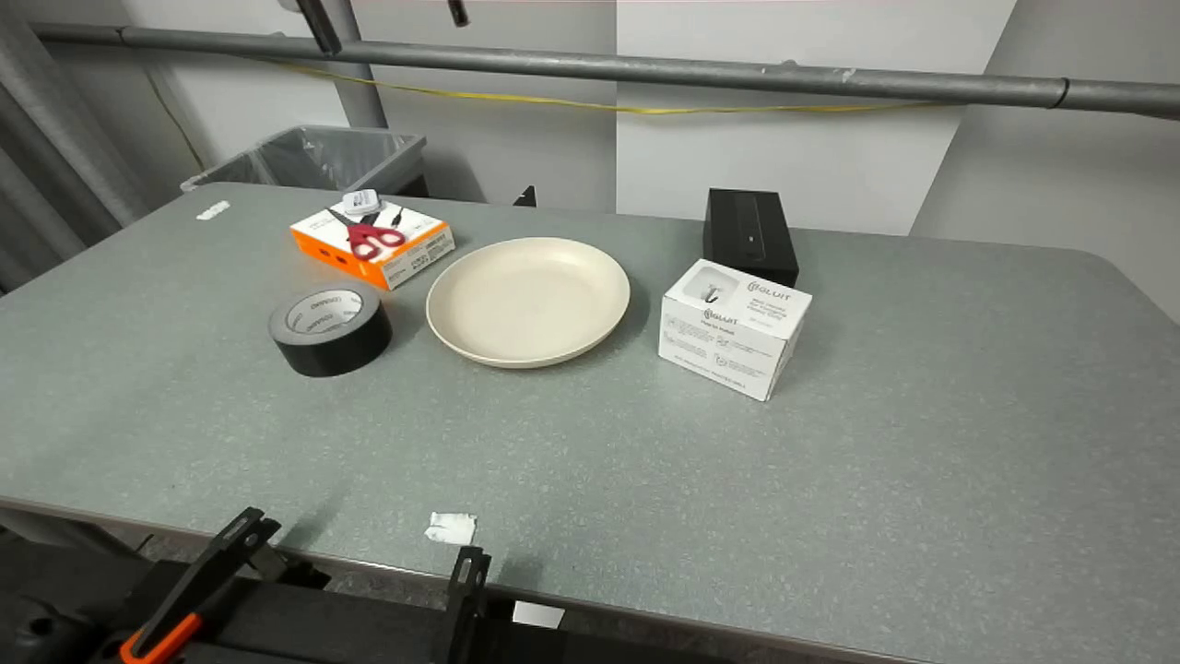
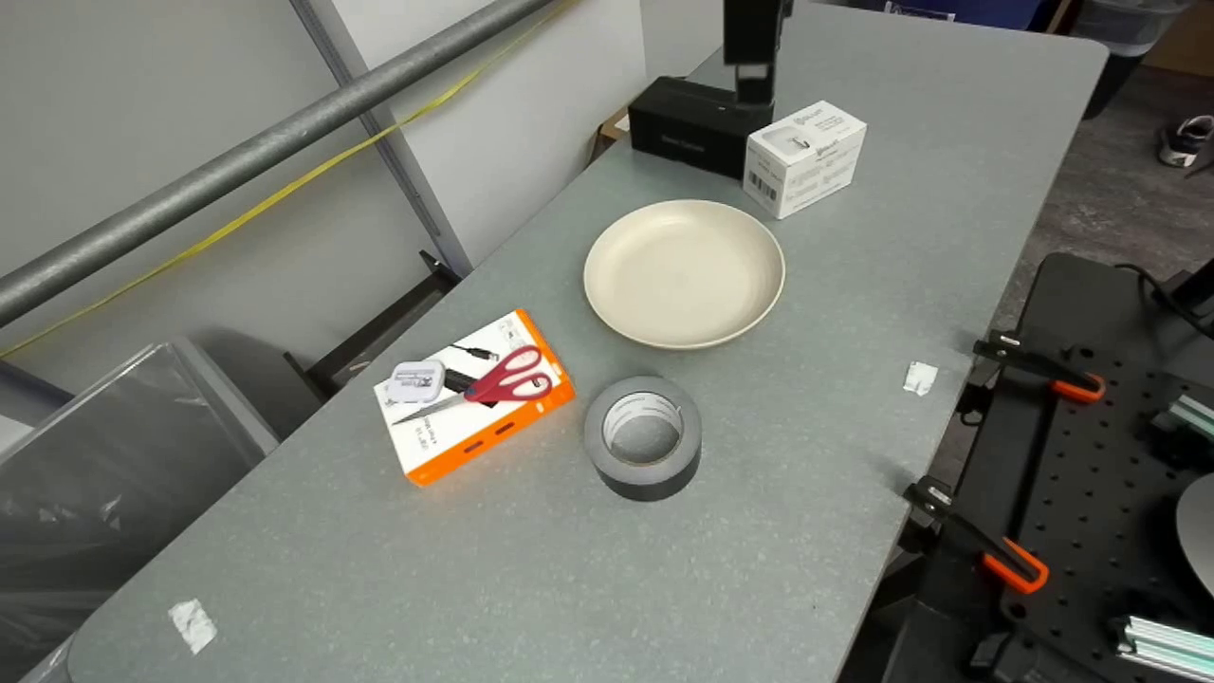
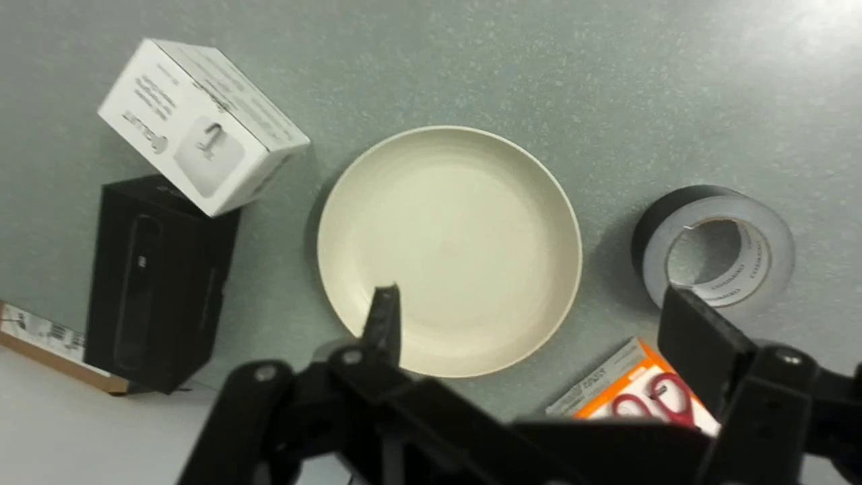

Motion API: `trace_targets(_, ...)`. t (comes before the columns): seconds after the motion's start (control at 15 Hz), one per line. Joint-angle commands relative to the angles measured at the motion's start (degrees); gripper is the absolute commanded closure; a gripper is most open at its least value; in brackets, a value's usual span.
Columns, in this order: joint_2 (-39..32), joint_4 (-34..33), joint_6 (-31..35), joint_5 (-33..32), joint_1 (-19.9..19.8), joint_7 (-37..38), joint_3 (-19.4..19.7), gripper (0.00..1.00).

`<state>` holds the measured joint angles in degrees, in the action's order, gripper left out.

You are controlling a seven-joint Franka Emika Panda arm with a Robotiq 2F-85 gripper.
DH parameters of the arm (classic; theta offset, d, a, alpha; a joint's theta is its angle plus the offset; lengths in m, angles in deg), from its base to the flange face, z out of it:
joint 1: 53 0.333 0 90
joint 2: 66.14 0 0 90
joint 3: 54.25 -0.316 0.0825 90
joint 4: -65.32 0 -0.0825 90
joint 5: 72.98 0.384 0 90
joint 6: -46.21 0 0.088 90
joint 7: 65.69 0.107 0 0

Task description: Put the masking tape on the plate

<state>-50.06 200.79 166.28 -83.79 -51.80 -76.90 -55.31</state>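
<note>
A: Containers first. The grey bin?

B: Stands past the edge of the table. In it, a clear plastic liner.

A: The plate?

B: Right side up, round, cream all the way across to the raised rim.

A: Boxes?

B: Three on the table. White box; black box just beside it (touching or not, I can't tell); orange-and-white box lying flat. Insides hidden. On top of that last one: one pair of red-handled scissors, one small white case.

A: And the tape?

B: One roll, black side, grey top, flat on the table. Beside the plate, apart from it, near the orange-and-white box. Lettering round its inner core.

A: Jaws?

B: Released. The gripper hangs above the table, fingers spread wide, plate showing between.

A: Remaining count?

B: Two white scraps, well apart. Two orange-handled clamps at the table's edge. One grey pipe, one yellow cord.
</note>
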Motion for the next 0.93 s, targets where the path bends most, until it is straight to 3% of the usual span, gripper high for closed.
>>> trace_targets(0.0, -6.9, -1.3, 4.6, 4.5, 3.8, -3.8, -1.1, 0.0)
trace_targets(0.27, -13.8, -3.3, 5.3, 4.7, 5.4, -5.0, -3.4, 0.0)
trace_targets(0.33, -10.3, -0.9, 5.0, 3.7, 4.9, -3.0, -3.4, 0.0)
trace_targets(0.67, -11.2, -1.0, 5.0, 3.7, 4.9, -2.9, -3.5, 0.0)
trace_targets(0.87, -17.7, -3.9, 8.1, 8.8, 5.0, -1.1, -3.4, 0.0)
